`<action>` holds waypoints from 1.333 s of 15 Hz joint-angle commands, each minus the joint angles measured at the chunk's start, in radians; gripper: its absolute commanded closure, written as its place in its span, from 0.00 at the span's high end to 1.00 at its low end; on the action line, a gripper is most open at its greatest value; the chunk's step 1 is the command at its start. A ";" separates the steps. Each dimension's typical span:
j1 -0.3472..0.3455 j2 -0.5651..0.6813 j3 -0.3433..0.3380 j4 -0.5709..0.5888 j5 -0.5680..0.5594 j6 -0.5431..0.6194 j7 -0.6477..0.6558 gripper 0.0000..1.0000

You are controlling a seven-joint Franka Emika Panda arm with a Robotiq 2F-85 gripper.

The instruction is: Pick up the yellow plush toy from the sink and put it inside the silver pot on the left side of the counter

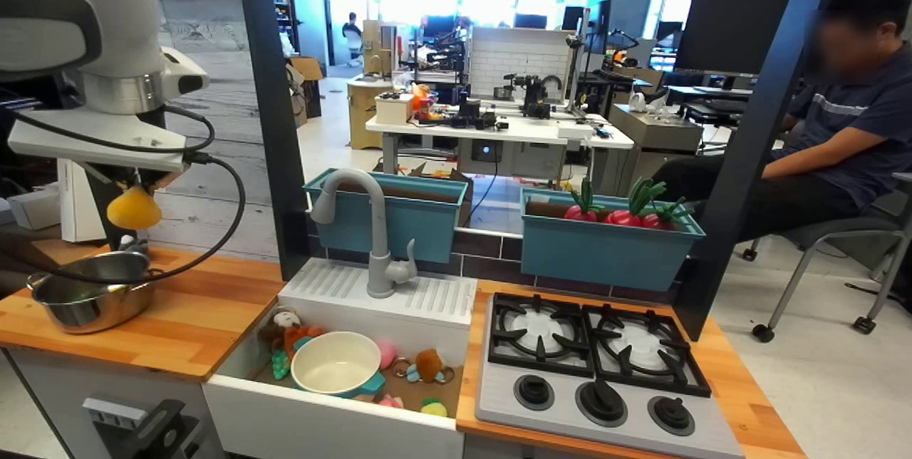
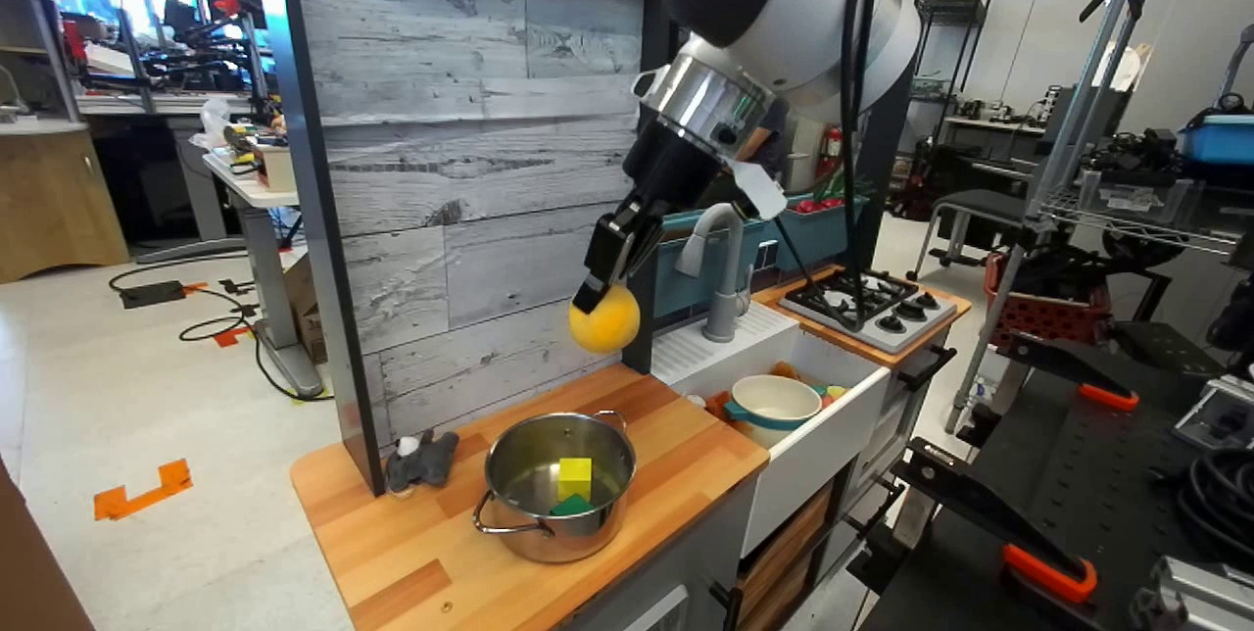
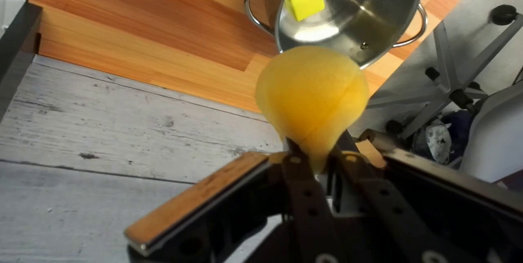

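The yellow plush toy (image 1: 134, 208) hangs in the air in both exterior views (image 2: 604, 319); its lower part squeezes between the fingers in the wrist view (image 3: 312, 91). My gripper (image 3: 316, 152) is shut on it; the black fingers also show in an exterior view (image 2: 609, 270). The silver pot (image 1: 96, 309) stands on the wooden counter (image 1: 206, 295), below the toy. A yellow block (image 2: 575, 476) and a green block (image 2: 571, 506) lie inside the pot (image 2: 563, 541). In the wrist view the toy overlaps the pot's near rim (image 3: 367, 22). The white sink (image 1: 328, 413) is right of the counter section.
A grey plush (image 2: 421, 461) lies beside the pot. A grey faucet (image 1: 379, 231) rises behind the sink. A white pot with teal handles (image 1: 335, 363) and several plush toys are in the sink. A wood-panel wall (image 2: 470, 141) stands behind the counter; the stovetop (image 1: 598, 388) is farther right.
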 commanded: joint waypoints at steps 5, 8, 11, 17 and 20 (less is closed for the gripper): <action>0.034 0.117 -0.011 0.078 -0.241 -0.024 0.216 0.03; 0.030 0.133 -0.009 0.090 -0.308 -0.038 0.271 0.03; 0.048 0.139 -0.029 0.090 -0.369 -0.049 0.317 0.03; 0.072 0.140 -0.059 0.095 -0.424 -0.103 0.380 0.60; 0.081 0.145 -0.062 0.095 -0.422 -0.104 0.393 0.81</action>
